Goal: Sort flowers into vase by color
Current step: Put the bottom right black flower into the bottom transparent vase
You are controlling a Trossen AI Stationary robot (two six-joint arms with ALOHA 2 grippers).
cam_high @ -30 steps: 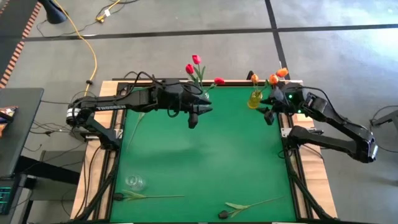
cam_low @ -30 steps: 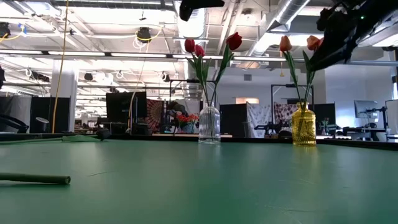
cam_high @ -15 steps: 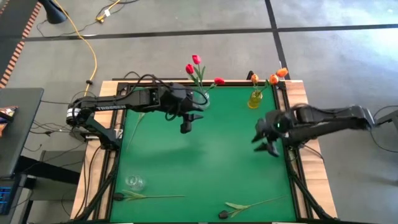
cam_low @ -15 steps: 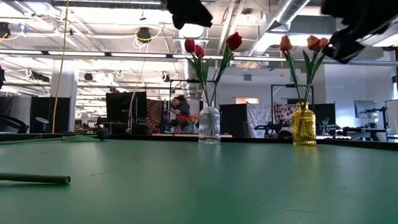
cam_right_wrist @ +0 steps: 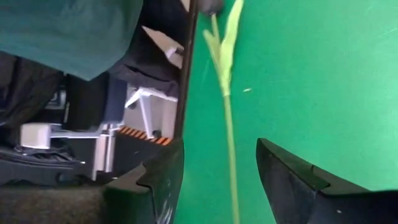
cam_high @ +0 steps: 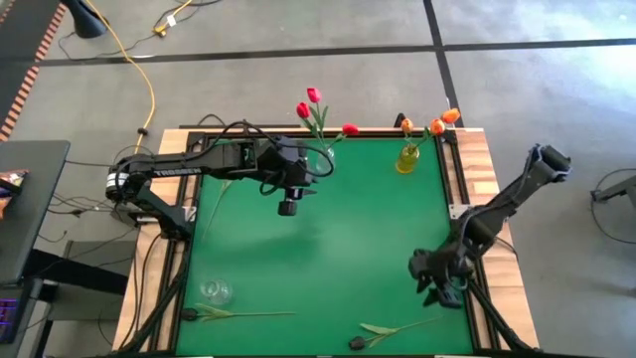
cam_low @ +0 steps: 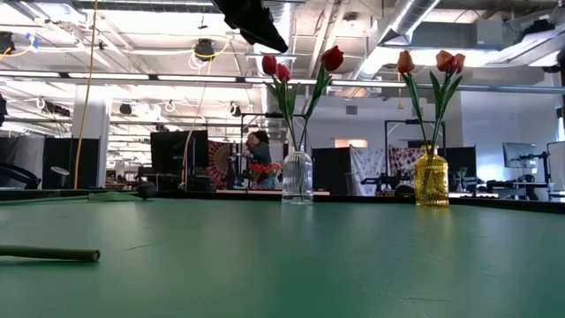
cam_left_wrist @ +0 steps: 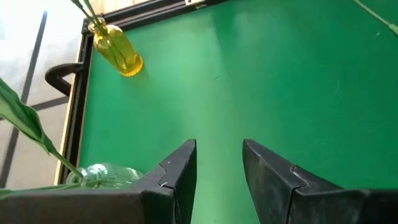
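Right gripper, fingers apart and empty, hovers above a dark tulip lying lengthwise along the near edge, bud leftward.

Left gripper gapes empty.

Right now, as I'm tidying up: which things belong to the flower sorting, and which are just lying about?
Job: red tulips, clear vase, orange tulips, yellow vase, one loose tulip, another loose tulip, empty glass vase.
Lying about: yellow cable on the floor, desk at the left.
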